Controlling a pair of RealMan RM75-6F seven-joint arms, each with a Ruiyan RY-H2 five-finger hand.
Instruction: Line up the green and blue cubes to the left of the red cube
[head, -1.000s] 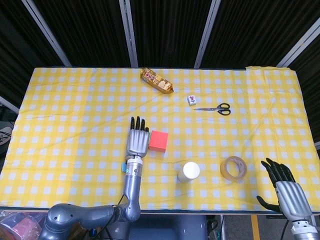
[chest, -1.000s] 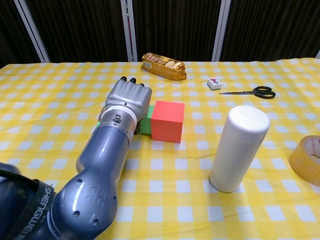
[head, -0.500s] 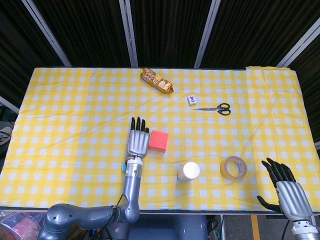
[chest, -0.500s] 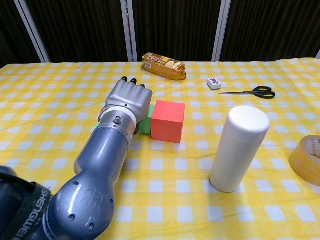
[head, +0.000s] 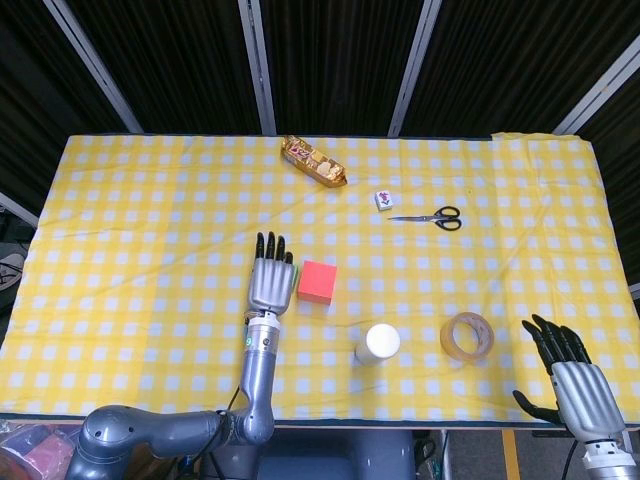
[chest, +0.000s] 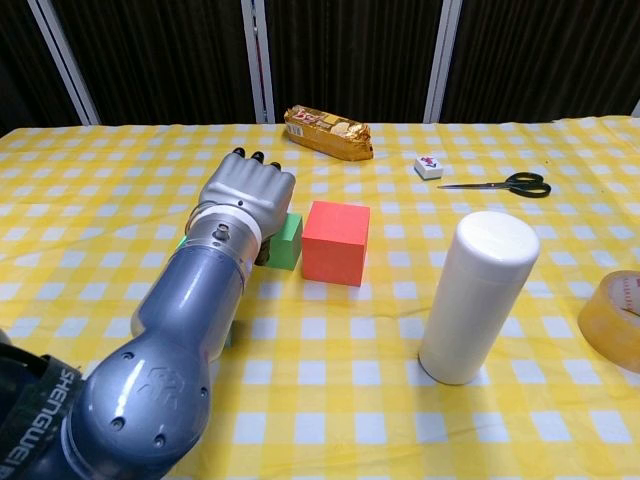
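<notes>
The red cube (head: 318, 282) (chest: 336, 243) sits near the middle of the yellow checked cloth. Right against its left side stands the green cube (chest: 288, 243), partly behind my left hand (head: 272, 283) (chest: 243, 200). That hand lies flat just left of the red cube, fingers stretched away from me, and holds nothing that I can see. In the head view the hand hides almost all of the green cube. A sliver of a blue cube shows under my left forearm in the chest view. My right hand (head: 572, 380) hangs off the near right edge of the table, fingers spread and empty.
A white cylinder (head: 378, 344) (chest: 475, 297) stands right of the red cube, with a tape roll (head: 467, 336) (chest: 615, 320) further right. At the back lie a snack pack (head: 314, 161) (chest: 328, 132), a mahjong tile (head: 383, 200) (chest: 428, 167) and scissors (head: 430, 216) (chest: 505, 184).
My left hand has slid a little to the left, away from the red cube, so more of the green cube shows. The cubes and the right hand have not moved.
</notes>
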